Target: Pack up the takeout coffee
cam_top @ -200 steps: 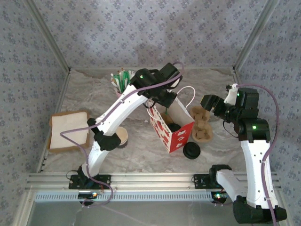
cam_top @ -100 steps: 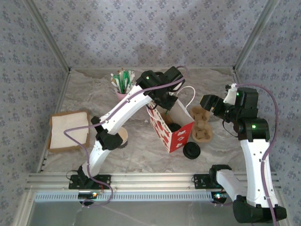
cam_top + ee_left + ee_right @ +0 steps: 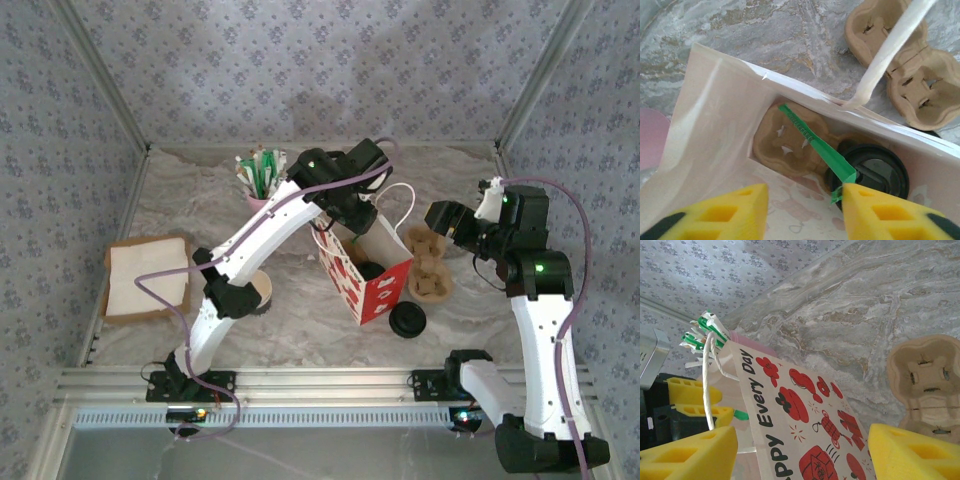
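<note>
Both arms attend the red-and-white bag (image 3: 365, 270): the left fingers (image 3: 740, 210) hang apart over its open mouth, a green stick (image 3: 812, 138) slanting down inside, while the right fingers (image 3: 690, 455), apart and empty, wait beside its printed wall, probably to steady it. The takeout coffee (image 3: 262, 291) stands in its carrier inside the bag.

Pale floral wallpaper walls (image 3: 320, 70) on three sides; marbled grey-white tabletop (image 3: 300, 320); aluminium rail (image 3: 320, 380) along near edge
</note>
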Controlling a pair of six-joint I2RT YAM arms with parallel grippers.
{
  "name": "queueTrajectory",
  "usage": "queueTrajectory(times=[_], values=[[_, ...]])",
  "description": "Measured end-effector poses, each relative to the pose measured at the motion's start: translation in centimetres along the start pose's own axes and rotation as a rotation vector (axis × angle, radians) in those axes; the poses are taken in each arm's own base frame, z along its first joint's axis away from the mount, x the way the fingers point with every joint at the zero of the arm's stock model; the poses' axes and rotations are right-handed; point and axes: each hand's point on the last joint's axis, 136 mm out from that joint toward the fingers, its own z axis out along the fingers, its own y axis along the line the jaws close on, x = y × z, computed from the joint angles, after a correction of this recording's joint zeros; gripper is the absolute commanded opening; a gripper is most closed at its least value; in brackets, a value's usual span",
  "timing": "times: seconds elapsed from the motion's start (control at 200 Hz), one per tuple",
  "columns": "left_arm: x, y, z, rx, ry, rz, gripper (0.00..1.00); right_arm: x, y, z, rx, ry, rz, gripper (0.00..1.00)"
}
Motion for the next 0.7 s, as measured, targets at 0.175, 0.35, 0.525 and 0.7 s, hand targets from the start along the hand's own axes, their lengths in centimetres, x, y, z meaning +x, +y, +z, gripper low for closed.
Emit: queueTrajectory(times=[0.175,0.35,0.525,0.7], values=[[-0.3,-0.5,-0.7,0.037,-0.021,-0.001,0.63,-0.8,0.6,-0.4,-0.009,-0.018,-0.01,0.74],[-1.5,-1.0,-3.7,0.1,-0.109,-0.018,0.82,-1.8,1.6,-1.3,-0.025,-0.045,-0.024,0.76],[-1.8,-0.5,-7.3,0.141,-0.196,-0.04,0.97,-2.7,2.8,-1.5,-0.047,-0.054,-0.039,0.77],[-0.8,1.2,-8.8,0.139,-0.243,-0.083,1.0,-3.3,4.5,-1.4,-0.089,-0.038,-0.067,0.78]])
